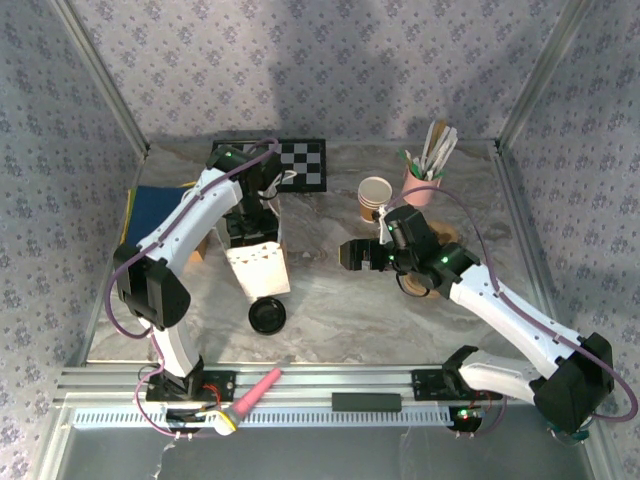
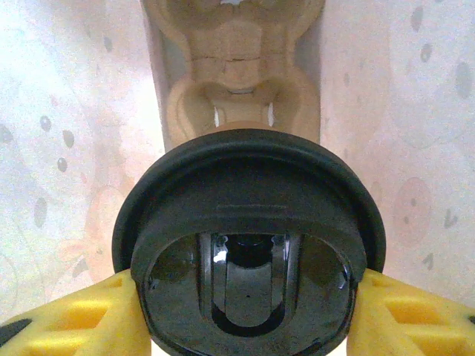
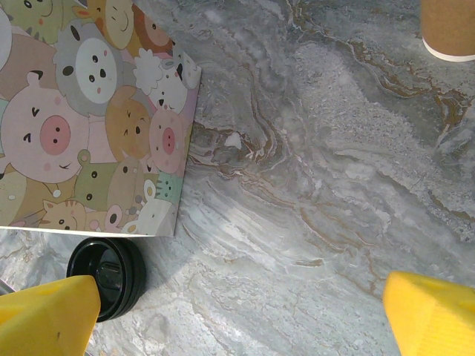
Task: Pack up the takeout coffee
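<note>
Left gripper (image 1: 244,226) down in the top of a standing paper bag (image 1: 262,272), closed tight on the takeout coffee (image 2: 249,178). Right gripper (image 1: 351,254) wide open, holding nothing, over the marble table (image 1: 330,320) near the bag's right side.

From above: bag washed-out white, a loose black lid (image 1: 268,317) flat on the table just in front. Left arm bent up and over from the left. Right arm reaching in from the near right corner, across a brown round thing (image 1: 413,284) too covered to name. Farther back, a stack of paper cups (image 1: 375,197), a pink cup of wooden sticks (image 1: 427,178) and a checkered board (image 1: 303,163).

From the left wrist, a close look inside the bag: takeout coffee topped with a shiny black lid (image 2: 249,297), sip hole plain, squeezed between yellow fingers (image 2: 74,326). Paper side of the cup hidden under it. Pale bag walls left and right, a tan moulded tray (image 2: 237,81) beyond.

From the right wrist: bright cartoon pigs, sheep and cats on the bag, loose lid just beside its bottom edge, yellow fingertips (image 3: 44,315) far apart at the bottom corners.
</note>
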You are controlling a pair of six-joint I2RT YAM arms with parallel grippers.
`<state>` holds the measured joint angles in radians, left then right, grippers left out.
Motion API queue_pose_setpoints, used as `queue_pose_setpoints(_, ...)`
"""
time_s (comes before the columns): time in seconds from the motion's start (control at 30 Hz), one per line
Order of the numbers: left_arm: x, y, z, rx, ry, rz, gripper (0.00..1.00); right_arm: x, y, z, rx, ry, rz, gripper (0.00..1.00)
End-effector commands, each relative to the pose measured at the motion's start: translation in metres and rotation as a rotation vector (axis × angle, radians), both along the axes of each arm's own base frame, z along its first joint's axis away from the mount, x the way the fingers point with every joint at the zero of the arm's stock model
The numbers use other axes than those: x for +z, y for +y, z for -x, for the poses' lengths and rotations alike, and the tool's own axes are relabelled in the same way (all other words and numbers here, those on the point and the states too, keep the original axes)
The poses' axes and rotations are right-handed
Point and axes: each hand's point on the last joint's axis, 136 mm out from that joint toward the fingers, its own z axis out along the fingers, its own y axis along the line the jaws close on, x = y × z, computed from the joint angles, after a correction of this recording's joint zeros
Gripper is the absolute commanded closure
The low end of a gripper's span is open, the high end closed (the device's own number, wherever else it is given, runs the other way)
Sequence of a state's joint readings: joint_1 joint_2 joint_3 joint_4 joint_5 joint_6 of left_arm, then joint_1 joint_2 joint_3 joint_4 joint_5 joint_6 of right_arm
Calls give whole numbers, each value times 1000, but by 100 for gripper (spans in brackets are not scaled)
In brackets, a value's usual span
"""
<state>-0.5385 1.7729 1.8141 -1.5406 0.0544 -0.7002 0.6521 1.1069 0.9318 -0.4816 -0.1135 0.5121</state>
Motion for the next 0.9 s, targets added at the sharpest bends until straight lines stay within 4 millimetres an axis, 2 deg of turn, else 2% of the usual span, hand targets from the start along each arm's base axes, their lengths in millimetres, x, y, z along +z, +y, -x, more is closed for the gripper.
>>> queue_pose_setpoints(0.0,9,3,-5,-3,-29,-2,49,0,-3,2,-14,11,-9,0)
queue_pose_setpoints(0.87,9,2,-7,-6,-31,-3,50,1,-3,1,-14,9,-7,0)
